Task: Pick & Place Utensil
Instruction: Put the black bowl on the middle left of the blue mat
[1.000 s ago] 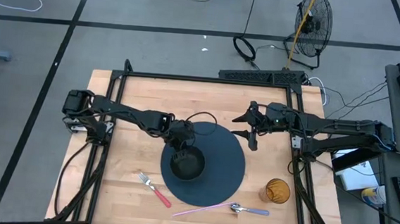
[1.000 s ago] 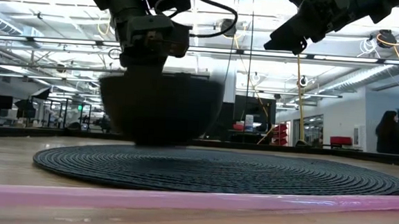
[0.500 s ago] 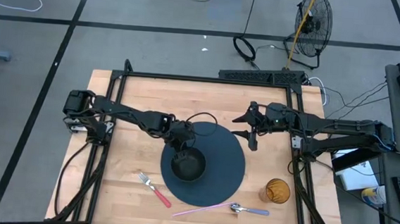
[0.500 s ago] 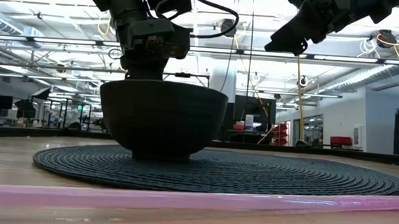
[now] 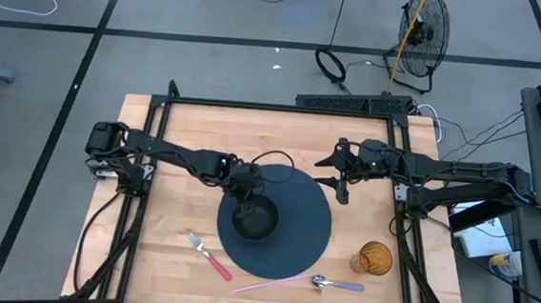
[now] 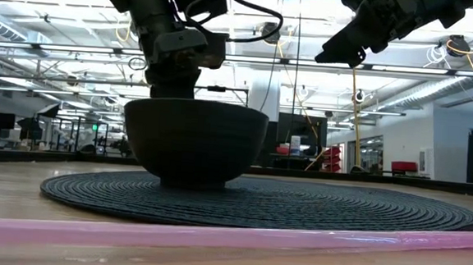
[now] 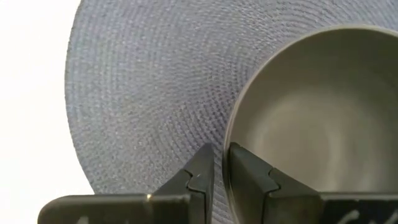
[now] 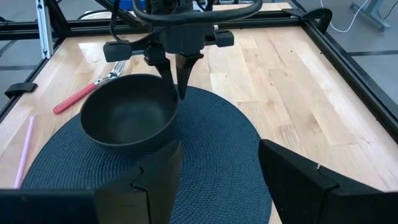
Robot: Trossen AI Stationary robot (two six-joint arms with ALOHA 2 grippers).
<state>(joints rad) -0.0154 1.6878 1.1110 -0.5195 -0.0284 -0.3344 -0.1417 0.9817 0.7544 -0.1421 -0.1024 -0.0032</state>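
A dark bowl (image 5: 258, 223) stands upright on its foot on a round dark woven mat (image 5: 302, 221); it also shows in the low view (image 6: 193, 142). My left gripper (image 5: 245, 201) is slightly open around the bowl's rim on its far-left side. My right gripper (image 5: 341, 186) is open and empty, raised above the mat's far right edge. A fork with a red handle (image 5: 207, 253), a pink straw (image 5: 269, 284) and a spoon (image 5: 339, 284) lie on the table near the front edge. My left gripper straddles the bowl's rim (image 7: 227, 140), one finger (image 7: 252, 177) inside the bowl and one finger (image 7: 200, 174) outside it. The fingers come from above and point down. The bowl sits upright with its foot on the mat (image 6: 298, 204).
An amber cup (image 5: 375, 258) stands at the front right, beside the mat. The black frame rails (image 5: 283, 107) run along the table's far edge and sides. Bare wood lies left of the mat and at the far right.
My left gripper has gone down with the bowl. The bowl, a little above the mat a second ago, now rests on it. My left gripper has begun to open around the rim.
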